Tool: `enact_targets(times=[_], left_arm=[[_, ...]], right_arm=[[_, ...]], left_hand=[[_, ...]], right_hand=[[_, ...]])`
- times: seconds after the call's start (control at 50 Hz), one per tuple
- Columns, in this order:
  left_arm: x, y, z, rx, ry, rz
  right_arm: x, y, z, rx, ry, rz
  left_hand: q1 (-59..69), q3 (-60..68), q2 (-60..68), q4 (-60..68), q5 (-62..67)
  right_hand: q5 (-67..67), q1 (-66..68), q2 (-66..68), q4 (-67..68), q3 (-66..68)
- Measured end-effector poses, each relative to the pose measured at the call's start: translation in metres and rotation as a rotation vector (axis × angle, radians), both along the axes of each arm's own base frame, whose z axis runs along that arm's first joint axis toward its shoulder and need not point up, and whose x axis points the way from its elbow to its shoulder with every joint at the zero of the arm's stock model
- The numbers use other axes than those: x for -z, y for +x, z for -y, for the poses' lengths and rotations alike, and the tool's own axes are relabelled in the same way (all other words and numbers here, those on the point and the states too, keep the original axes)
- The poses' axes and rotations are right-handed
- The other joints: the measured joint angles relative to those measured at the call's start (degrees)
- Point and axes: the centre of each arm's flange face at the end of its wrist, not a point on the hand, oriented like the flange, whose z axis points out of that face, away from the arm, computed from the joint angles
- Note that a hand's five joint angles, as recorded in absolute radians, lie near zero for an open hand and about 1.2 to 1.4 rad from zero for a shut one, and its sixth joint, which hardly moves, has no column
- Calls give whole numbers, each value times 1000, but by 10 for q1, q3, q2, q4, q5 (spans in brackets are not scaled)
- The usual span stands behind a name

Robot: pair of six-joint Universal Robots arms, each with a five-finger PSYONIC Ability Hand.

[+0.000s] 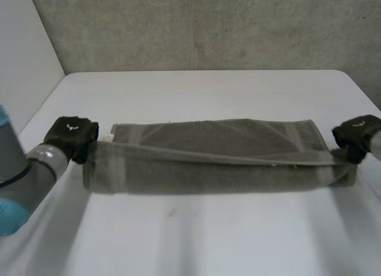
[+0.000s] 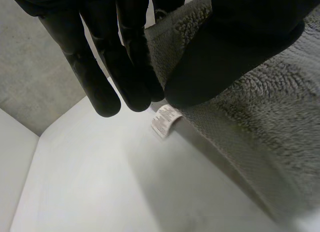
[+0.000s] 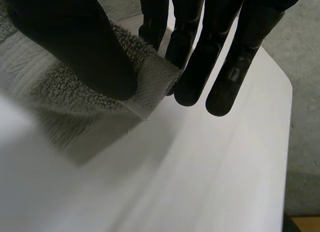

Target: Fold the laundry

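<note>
A grey towel (image 1: 214, 154) lies stretched across the white table (image 1: 202, 91), its near part lifted and doubled over the far part. My left hand (image 1: 70, 135) is at the towel's left end; in the left wrist view its thumb (image 2: 235, 52) pinches the towel's edge (image 2: 250, 112) against straight fingers (image 2: 125, 67), and a white label (image 2: 165, 121) hangs from the corner. My right hand (image 1: 356, 135) is at the right end; its thumb (image 3: 75, 47) pinches the towel's corner (image 3: 150, 87) against straight fingers (image 3: 220, 57).
A grey wall (image 1: 208, 26) rises behind the table's far edge. The table's right edge (image 3: 287, 122) runs close beyond my right hand. Bare tabletop (image 1: 196, 234) lies in front of the towel.
</note>
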Motion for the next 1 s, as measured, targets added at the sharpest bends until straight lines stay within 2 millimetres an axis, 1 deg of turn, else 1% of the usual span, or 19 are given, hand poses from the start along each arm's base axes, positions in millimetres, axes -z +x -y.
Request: enact_targets(times=[0.04, 0.06, 0.08, 0.14, 0.24, 0.42, 0.64, 0.66, 0.68, 0.7, 0.72, 0.74, 0.76, 0.8, 0.82, 0.9, 0.94, 0.98, 1.0], left_arm=[[4, -2, 12, -8, -5, -6], [6, -4, 20, -14, -8, -12], [10, -8, 35, -26, -18, -25], [15, -13, 56, -41, -35, -46], [23, -23, 82, -49, -62, -68], [35, -37, 106, -49, -99, -72], [40, -47, 122, -45, -139, -80], [40, -47, 122, -45, -139, -80], [42, -48, 122, -43, -137, -80], [43, -50, 121, -38, -135, -81], [43, -52, 120, -36, -134, -82], [43, -54, 118, -30, -131, -83], [42, -56, 116, -25, -131, -84], [41, -58, 115, -21, -132, -85], [36, -60, 111, -15, -136, -89], [19, -63, 103, -5, -154, -103], [2, -65, 95, 1, -172, -122], [-8, -65, 90, 3, -181, -136], [-19, -64, 83, 4, -189, -154]], right_arm=[[5, 5, 9, 6, -6, 9], [9, 9, 15, 10, -10, 12], [14, 15, 24, 18, -20, 16], [21, 24, 36, 28, -41, 22], [31, 36, 55, 36, -98, 27], [43, 41, 82, 75, -189, 6], [46, 46, 101, 86, -290, 16], [47, 47, 102, 86, -301, 18], [46, 48, 103, 85, -311, 21], [46, 50, 103, 83, -320, 23], [46, 51, 103, 82, -325, 25], [44, 53, 103, 81, -334, 29], [40, 54, 102, 83, -343, 36], [36, 55, 102, 85, -352, 44], [28, 56, 101, 90, -370, 62], [0, 56, 97, 108, -414, 127], [-27, 55, 89, 120, -449, 195], [-41, 54, 84, 121, -465, 222], [-54, 53, 77, 116, -477, 247]], left_hand=[[0, 0, 0, 0, 0], [0, 0, 0, 0, 0], [0, 0, 0, 0, 0], [0, 0, 0, 0, 0], [0, 0, 0, 0, 0], [0, 0, 0, 0, 0], [0, 0, 0, 0, 0], [-13, -9, -17, -8, -8], [-121, -112, -113, -113, -110], [-220, -215, -219, -203, -198], [-373, -345, -353, -352, -332], [-428, -427, -429, -422, -418], [-481, -488, -496, -490, -483], [-516, -523, -525, -519, -510], [-556, -564, -567, -565, -554], [-576, -586, -588, -587, -574], [-585, -597, -598, -596, -579], [-586, -599, -600, -598, -580], [-586, -599, -601, -599, -580]], right_hand=[[0, 0, 0, 0, 0], [1, 0, 0, 0, 0], [1, 0, 0, 0, 0], [1, 0, 0, 0, 0], [1, 0, 0, 0, 0], [2, 0, 0, 0, 0], [2, 0, 0, 0, 0], [-56, -67, -69, -59, -59], [-143, -158, -166, -153, -153], [-143, -158, -166, -153, -153], [-311, -321, -343, -326, -337], [-466, -411, -487, -487, -485], [-504, -423, -525, -529, -526], [-518, -426, -536, -544, -546], [-522, -427, -540, -548, -556], [-523, -427, -540, -548, -557], [-523, -427, -540, -548, -557], [-523, -427, -540, -548, -557], [-523, -427, -540, -548, -557]])
